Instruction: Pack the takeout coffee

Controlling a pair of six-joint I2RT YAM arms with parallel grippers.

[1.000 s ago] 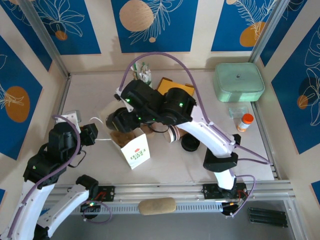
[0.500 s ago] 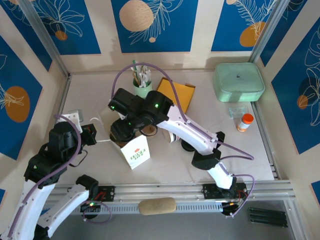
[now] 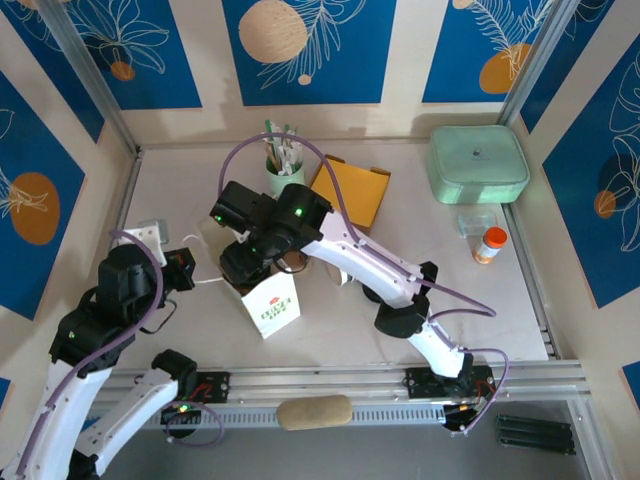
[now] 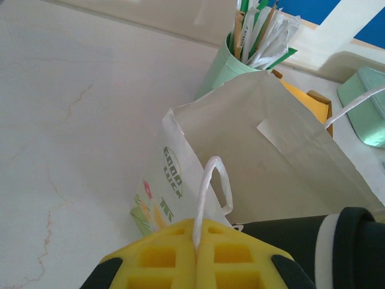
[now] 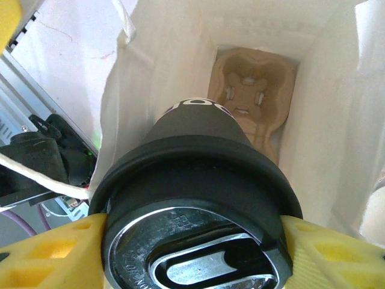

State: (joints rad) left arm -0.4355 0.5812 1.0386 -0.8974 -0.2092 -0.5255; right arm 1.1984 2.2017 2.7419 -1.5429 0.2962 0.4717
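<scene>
My right gripper [image 5: 195, 256] is shut on the takeout coffee [image 5: 198, 129], a dark cup with a black lid, its yellow fingers [image 5: 51, 256] against the lid's rim. The cup hangs over the open mouth of a white paper bag [image 5: 162, 72], above a brown pulp carrier [image 5: 249, 90] on the bag's floor. In the top view that gripper [image 3: 250, 262] sits over the bag [image 3: 272, 305]. My left gripper [image 4: 195, 256] is shut on the bag's white twisted handle [image 4: 210, 180]. The cup [image 4: 319, 241] shows at the lower right of the left wrist view.
A mint-green cup of utensils [image 3: 285, 175] stands behind the bag, a yellow envelope [image 3: 355, 190] to its right. A mint lidded container [image 3: 478, 165] and an orange-capped bottle [image 3: 490, 243] sit at the right. The frame rail runs along the near edge.
The right arm has lowered the cup toward the bag's mouth. The left arm has stayed in place.
</scene>
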